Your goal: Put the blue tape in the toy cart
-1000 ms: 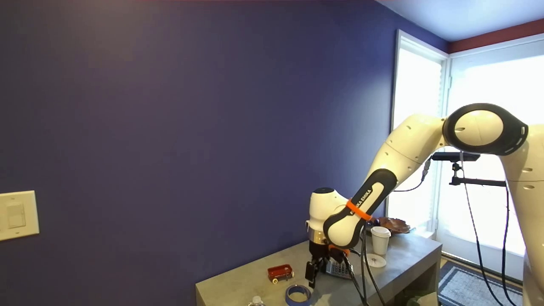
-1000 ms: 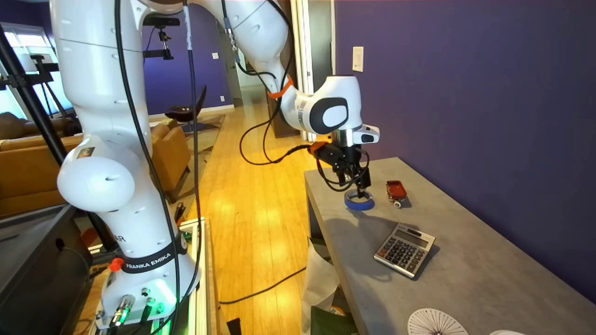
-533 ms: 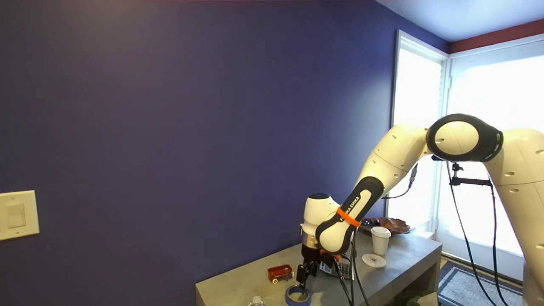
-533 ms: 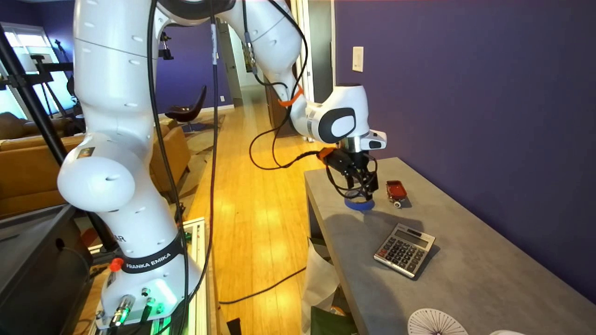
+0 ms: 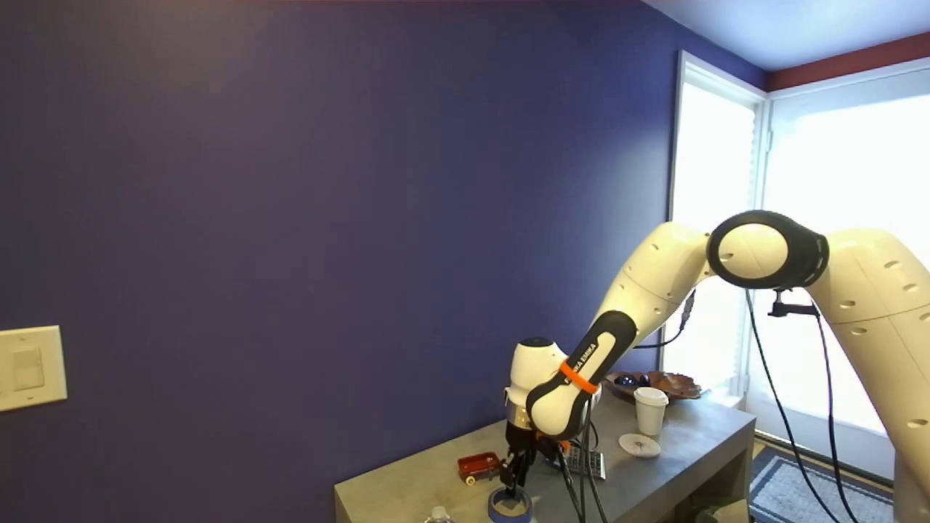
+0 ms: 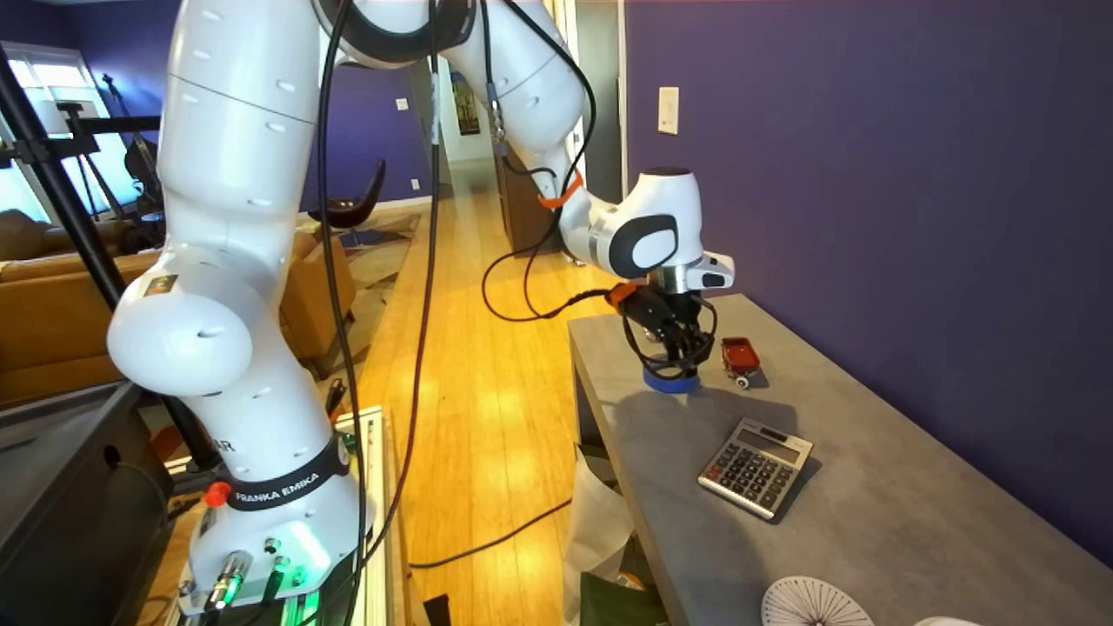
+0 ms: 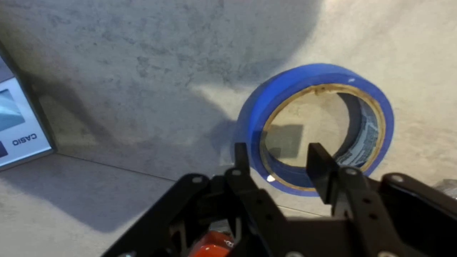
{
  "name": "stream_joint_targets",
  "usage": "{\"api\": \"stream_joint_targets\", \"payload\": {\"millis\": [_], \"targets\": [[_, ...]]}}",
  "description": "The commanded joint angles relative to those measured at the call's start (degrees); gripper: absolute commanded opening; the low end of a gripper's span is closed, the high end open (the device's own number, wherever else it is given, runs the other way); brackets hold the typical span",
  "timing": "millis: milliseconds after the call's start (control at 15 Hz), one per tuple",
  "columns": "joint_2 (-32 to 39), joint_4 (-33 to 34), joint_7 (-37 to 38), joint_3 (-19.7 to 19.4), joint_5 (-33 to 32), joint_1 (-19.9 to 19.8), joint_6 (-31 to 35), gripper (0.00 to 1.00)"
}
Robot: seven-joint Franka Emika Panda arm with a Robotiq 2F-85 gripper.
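Note:
The blue tape (image 7: 314,75) lies flat on the grey table in the wrist view; in both exterior views the tape (image 5: 511,518) (image 6: 668,383) sits right under my gripper (image 5: 513,485) (image 6: 683,358). Partly spread, the gripper (image 7: 278,153) has one fingertip (image 7: 241,151) just outside the ring and the other fingertip (image 7: 317,157) over its hole. The ring's near-side wall lies across the gap, with space seen on either side. The red toy cart (image 5: 476,465) (image 6: 740,355) stands close by, toward the wall; the wrist view shows part of the cart (image 7: 214,246) behind the gripper.
A calculator (image 6: 756,467) (image 7: 21,121) rests farther along the table. Beyond it are a white disc (image 5: 639,445), a lidded white cup (image 5: 650,411) and a brown bowl (image 5: 676,385). A clear bottle top (image 5: 439,515) shows near the tape. The purple wall (image 6: 869,174) borders the table.
My gripper has come down and across to the tape, moving nearer the cart. Its fingers have drawn partly together. Tape and cart have stayed put.

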Motion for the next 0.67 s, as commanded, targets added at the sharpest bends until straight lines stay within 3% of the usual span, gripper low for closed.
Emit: {"api": "stream_joint_targets", "payload": {"millis": [0, 200, 267, 467, 600], "targets": [[2.32, 2.19, -1.56, -0.27, 1.52, -0.02, 1.01, 0.43], [3.09, 2.72, -1.81, -0.35, 1.52, -0.28, 0.99, 0.45], [3.29, 2.85, -1.90, -0.34, 1.56, -0.36, 0.84, 0.41], [3.52, 2.84, -3.01, 0.54, 2.45, -1.05, -0.29, 0.11], [3.25, 2.50, -3.55, 0.64, 2.62, -0.97, -0.62, 0.00]]}}
